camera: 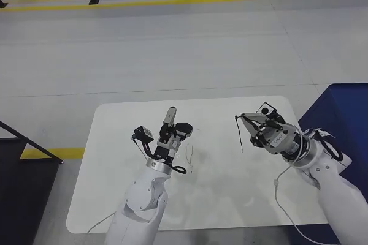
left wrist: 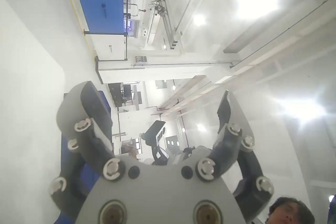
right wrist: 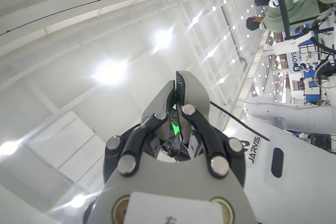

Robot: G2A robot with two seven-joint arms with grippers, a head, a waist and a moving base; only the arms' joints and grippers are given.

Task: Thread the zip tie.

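Left gripper [left wrist: 157, 91]: jaws spread wide, nothing between them, held up off the surface. Right gripper [right wrist: 175, 83]: jaws pressed together, pinching the black zip tie [camera: 240, 136]. Its free length trails from the fingertips, well apart from the left arm, above the white table [camera: 233, 202]. You probably need that loose end grasped next. Come in slowly and square to the strap. It looks thin and likely to flex, so close near its tip.
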